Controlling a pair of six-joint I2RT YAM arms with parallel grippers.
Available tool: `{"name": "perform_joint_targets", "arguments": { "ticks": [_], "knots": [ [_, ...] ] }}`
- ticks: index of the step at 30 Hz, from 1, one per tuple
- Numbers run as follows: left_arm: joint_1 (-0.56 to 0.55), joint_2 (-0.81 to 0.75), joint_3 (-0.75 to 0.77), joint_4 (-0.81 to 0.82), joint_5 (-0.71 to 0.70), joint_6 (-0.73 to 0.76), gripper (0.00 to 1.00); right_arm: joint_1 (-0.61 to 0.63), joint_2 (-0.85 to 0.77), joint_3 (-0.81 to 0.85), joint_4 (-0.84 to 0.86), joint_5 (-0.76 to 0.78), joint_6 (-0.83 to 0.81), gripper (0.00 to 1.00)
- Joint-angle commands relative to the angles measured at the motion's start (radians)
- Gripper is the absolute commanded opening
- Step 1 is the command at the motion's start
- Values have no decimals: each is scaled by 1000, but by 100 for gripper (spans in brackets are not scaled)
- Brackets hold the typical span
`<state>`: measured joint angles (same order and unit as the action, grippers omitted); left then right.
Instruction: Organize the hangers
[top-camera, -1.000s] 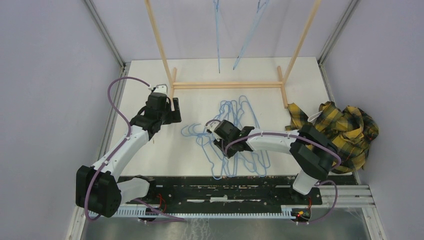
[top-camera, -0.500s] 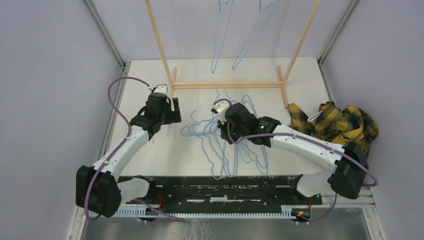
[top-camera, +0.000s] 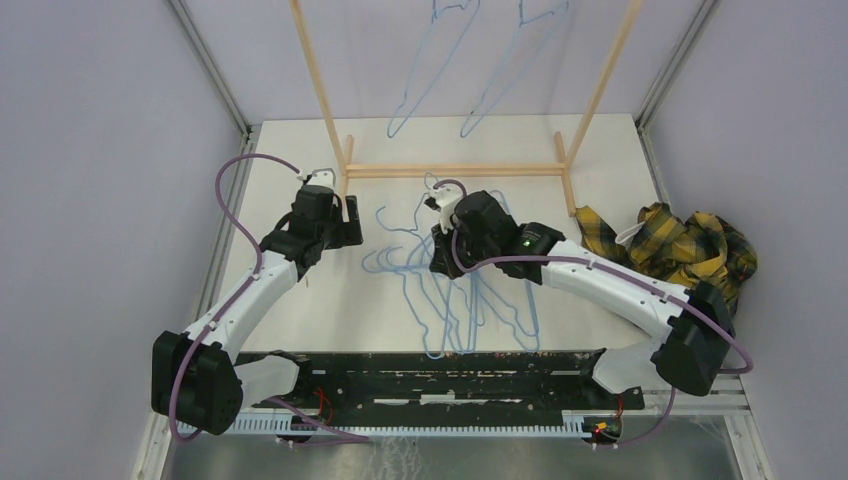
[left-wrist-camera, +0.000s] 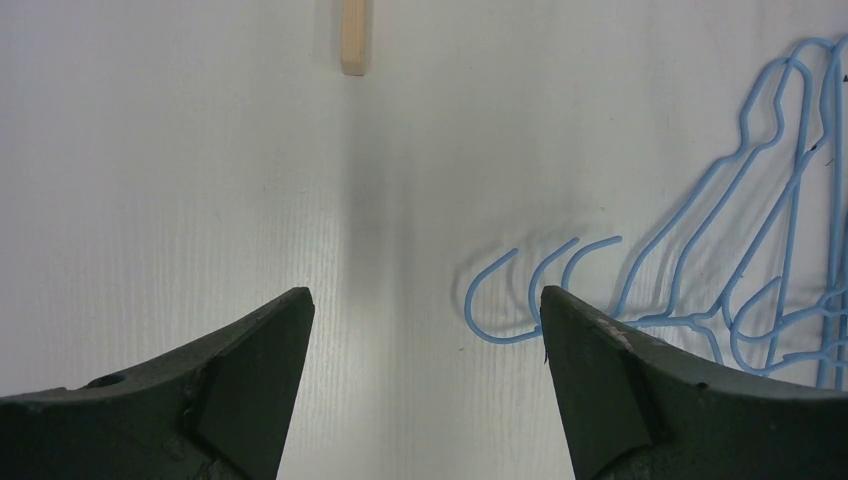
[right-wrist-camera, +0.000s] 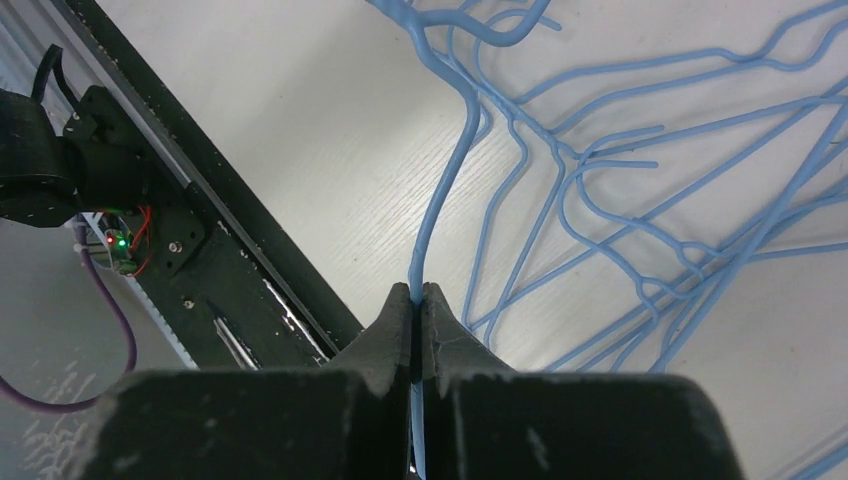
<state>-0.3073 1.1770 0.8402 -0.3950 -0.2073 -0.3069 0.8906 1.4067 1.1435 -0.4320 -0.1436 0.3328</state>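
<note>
Several light-blue wire hangers lie tangled on the white table, in front of the wooden rack. My right gripper is over the pile's left part. In the right wrist view it is shut on the thin wire of one hanger, which rises above the others. My left gripper is open and empty left of the pile. In the left wrist view it hovers over bare table, with hanger hooks by its right finger. Two more hangers hang from the rack.
The wooden rack has a low crossbar and two slanted poles at the back. One pole foot shows ahead of the left gripper. A yellow-black plaid cloth lies at the right edge. A black rail runs along the near edge.
My right arm has reached toward the back and left, with the hanger held in its jaws. The two hanging hangers have turned to show more of their full shape. The left arm has not moved.
</note>
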Motion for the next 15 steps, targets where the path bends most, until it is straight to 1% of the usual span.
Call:
{"name": "perform_joint_targets", "arguments": {
  "ticks": [1,7,11,15],
  "knots": [
    [-2,-21,9,19,10,-30,91,-40,-126,-34,-8,-13,62,1],
    [-3,-17,9,27,22,-34,91,-218,-329,-138,-100,-12,105,1],
    [-3,-16,8,28,25,-34,91,-296,-405,-95,-180,30,80,1],
    [-2,-14,8,27,26,-35,91,-355,-416,-17,-213,41,79,1]
  ]
}}
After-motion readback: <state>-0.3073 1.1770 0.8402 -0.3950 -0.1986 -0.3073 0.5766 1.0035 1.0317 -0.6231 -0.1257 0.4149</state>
